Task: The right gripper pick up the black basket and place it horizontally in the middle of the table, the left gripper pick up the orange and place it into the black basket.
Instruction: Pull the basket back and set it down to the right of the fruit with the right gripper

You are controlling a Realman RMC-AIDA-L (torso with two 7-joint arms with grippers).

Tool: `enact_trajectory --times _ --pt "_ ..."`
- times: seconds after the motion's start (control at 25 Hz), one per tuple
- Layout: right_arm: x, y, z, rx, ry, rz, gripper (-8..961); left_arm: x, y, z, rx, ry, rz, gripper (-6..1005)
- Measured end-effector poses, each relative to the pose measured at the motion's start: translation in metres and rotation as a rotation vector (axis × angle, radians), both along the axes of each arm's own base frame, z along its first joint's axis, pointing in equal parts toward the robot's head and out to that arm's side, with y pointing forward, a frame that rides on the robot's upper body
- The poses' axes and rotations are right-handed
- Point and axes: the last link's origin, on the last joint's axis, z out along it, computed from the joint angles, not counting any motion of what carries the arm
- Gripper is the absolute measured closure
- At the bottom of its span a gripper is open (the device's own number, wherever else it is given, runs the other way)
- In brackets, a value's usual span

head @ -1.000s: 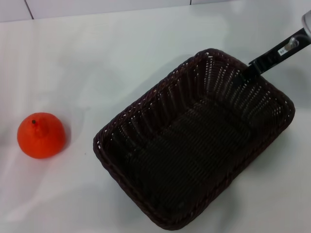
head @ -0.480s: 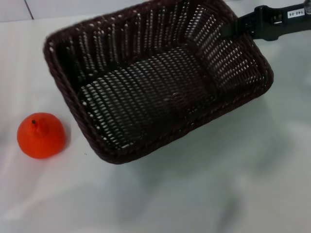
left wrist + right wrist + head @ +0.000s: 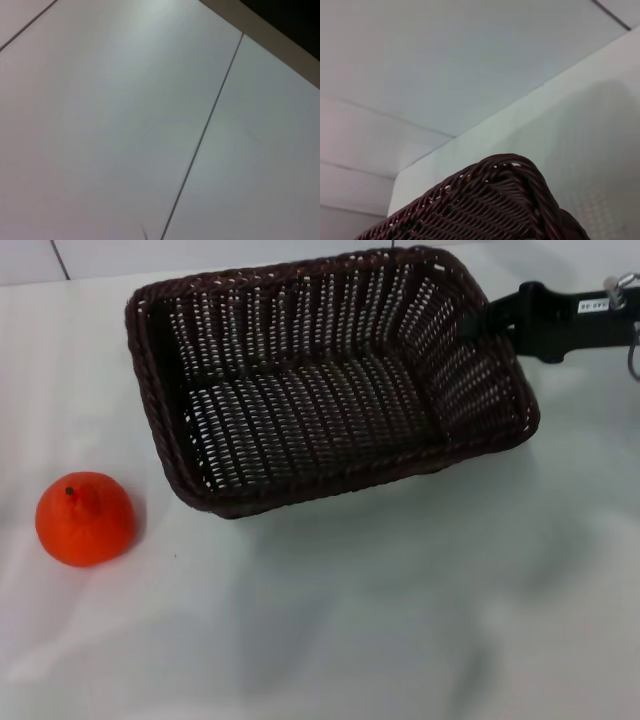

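Observation:
The black basket (image 3: 320, 390) hangs in the air over the back middle of the white table (image 3: 420, 640), its long side running left to right and its opening tilted toward me. My right gripper (image 3: 482, 320) is shut on the rim of its right short end, with the black arm reaching in from the right. The basket's braided rim also shows in the right wrist view (image 3: 490, 200). The orange (image 3: 85, 518) sits on the table at the front left, apart from the basket. My left gripper is out of view; the left wrist view shows mostly white panels.
The basket's pale grey shadow (image 3: 350, 630) falls on the table in front of it. A white tiled wall (image 3: 200, 255) runs along the table's far edge. A seam (image 3: 200, 145) crosses the white panels in the left wrist view.
The basket was lifted from the table's front right, carried up and toward the back left, and turned so its long side runs left to right. The orange has not moved.

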Motion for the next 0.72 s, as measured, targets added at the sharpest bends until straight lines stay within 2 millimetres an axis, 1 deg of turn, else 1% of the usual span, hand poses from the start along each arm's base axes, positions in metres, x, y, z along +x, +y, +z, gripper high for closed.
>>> enact_trajectory --times 0.32,0.72 --pt "0.009 0.000 -0.018 0.032 -0.003 -0.069 713 -0.001 -0.001 -0.001 -0.005 -0.002 0.008 205" --pt "0.009 -0.001 -0.028 0.044 -0.004 -0.079 643 -0.002 -0.003 -0.002 -0.014 -0.009 0.009 205"
